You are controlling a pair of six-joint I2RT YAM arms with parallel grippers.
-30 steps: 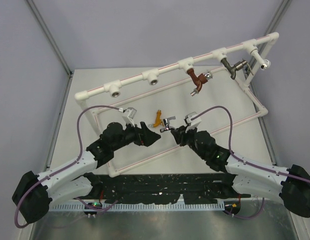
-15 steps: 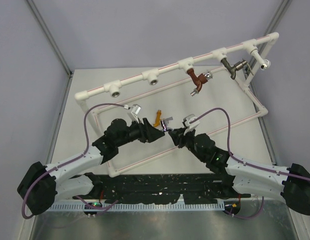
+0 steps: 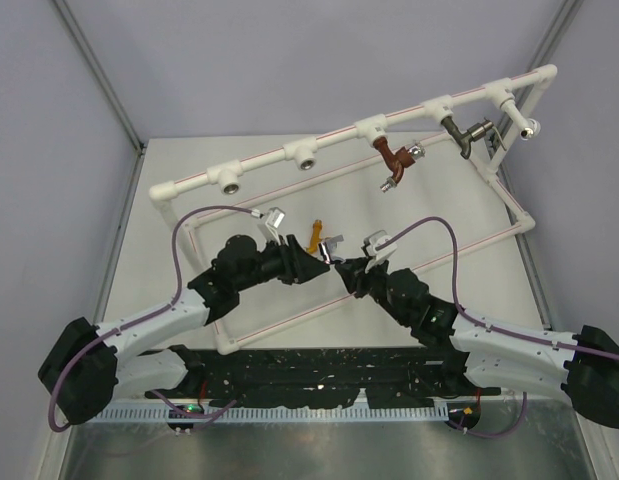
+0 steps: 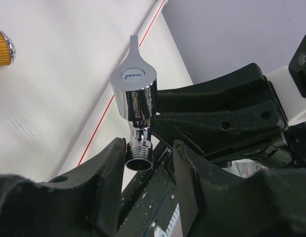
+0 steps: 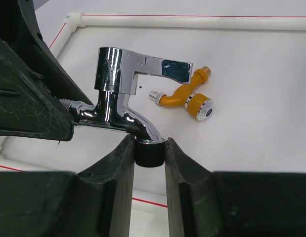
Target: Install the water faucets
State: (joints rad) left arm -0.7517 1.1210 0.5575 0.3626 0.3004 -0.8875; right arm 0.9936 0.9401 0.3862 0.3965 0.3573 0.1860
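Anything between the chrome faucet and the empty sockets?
Only the orange faucet, lying on the table just beyond the chrome faucet toward the sockets; lifted above it, the path looks clear.

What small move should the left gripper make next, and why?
Probably close the left gripper on the chrome faucet: its fingers flank the threaded end with gaps, while the right gripper grips the spout tip.
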